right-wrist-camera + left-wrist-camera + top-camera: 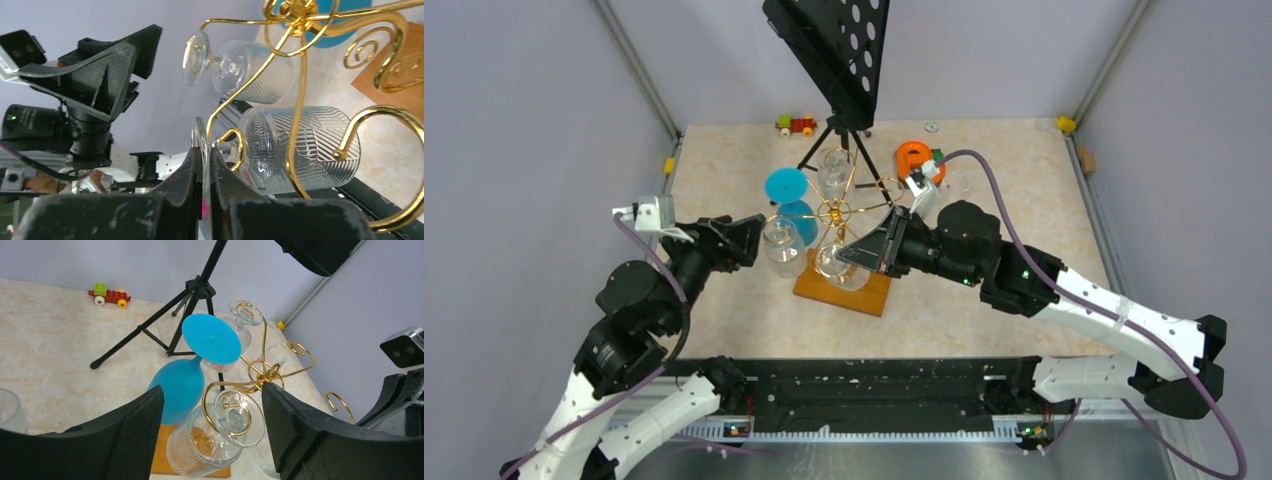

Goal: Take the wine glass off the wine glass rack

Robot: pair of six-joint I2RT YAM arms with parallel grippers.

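- Because the wine glass [300, 150] is thin clear glass, it is judged light, rigid, brittle and slippery. It should be moved slowly and never levered against the wire.
- Hold is best taken at the round foot [198, 132] or the short stem, since the bowl is wide and smooth. The foot probably has to be slid out of the open end of its scroll arm before it can be carried clear.
- The right jaws are closed on the rim of that foot, which is pinched edge-on between them.
- The left jaws stand open, just short of a neighbouring clear glass [200, 450], and appear to touch nothing.
- The wine glass hangs on the wine glass rack [832, 212] at 6 o'clock from the central post, above the wooden base [869, 295]. The rack stands at the middle of the counter [724, 170].
- The wine glass is colourless, with a straight-sided bowl cut in chevron lines, a short stem and a flat disc foot. A blue glass [786, 187] hangs at 10 o'clock.
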